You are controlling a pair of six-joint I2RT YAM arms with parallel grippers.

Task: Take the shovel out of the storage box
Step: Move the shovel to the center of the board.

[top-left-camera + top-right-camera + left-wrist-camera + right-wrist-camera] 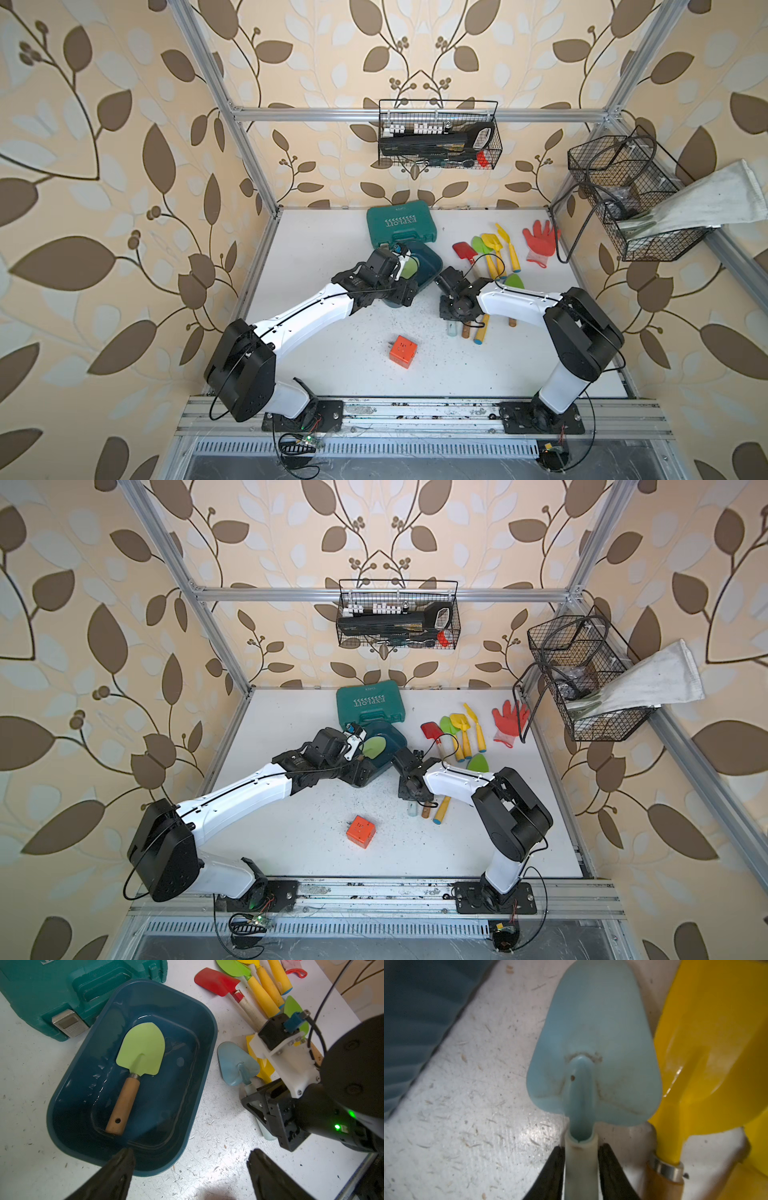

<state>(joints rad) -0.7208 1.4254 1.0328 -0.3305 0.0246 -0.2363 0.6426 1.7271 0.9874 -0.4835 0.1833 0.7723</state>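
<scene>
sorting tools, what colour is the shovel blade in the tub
Shovel blade is light green; left wrist view shows it best.

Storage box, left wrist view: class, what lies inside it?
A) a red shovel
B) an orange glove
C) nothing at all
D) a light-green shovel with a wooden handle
D: the light-green shovel lies flat on the floor of the storage box, and nothing else is in the box with it.

Teal-green moulded plastic tool case w/ metal latch (401, 225): white "EXPLOIT" on lid, row of white chevrons alongside. It reads upside-down in both top views. In left wrist view, white lettering on the case (62, 991) is cut off at frame edge, illegible. No other legible txt.
</scene>
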